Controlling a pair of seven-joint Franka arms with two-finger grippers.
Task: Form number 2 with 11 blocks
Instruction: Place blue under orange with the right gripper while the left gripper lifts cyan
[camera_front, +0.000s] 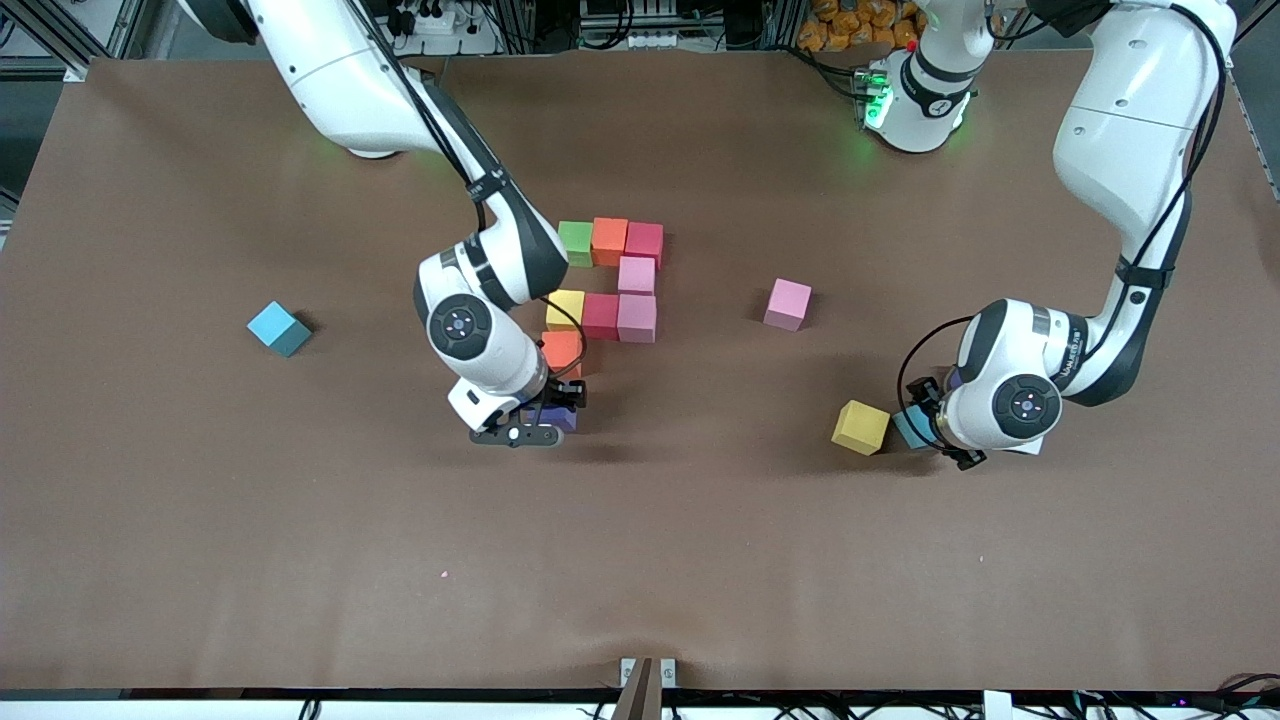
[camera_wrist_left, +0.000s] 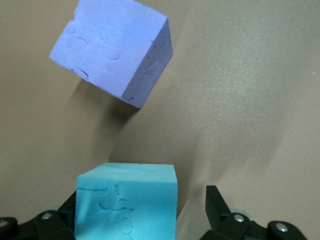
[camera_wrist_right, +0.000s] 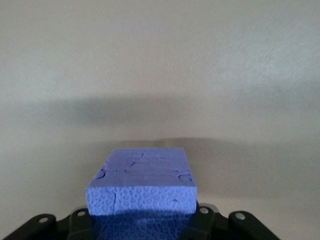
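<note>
A purple block (camera_wrist_right: 141, 187) is pinched in the right pincer (camera_front: 548, 408), lower centre of the front view, just below an orange block (camera_front: 561, 351) of the partly built number 2 (camera_front: 606, 281). At lower right, the left pincer (camera_front: 922, 424) is spread around a light blue block (camera_wrist_left: 127, 202) on the bench (camera_front: 700, 560), beside a yellow block (camera_front: 860, 427).

Open table (camera_front: 640, 560) below block cluster (camera_front: 610, 280)

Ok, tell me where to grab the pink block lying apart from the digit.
Take the pink block by two opposite side faces, coming straight down. It sits flat on the table with nothing touching it, so all sides are free; align the grip with its slight twist.
</note>
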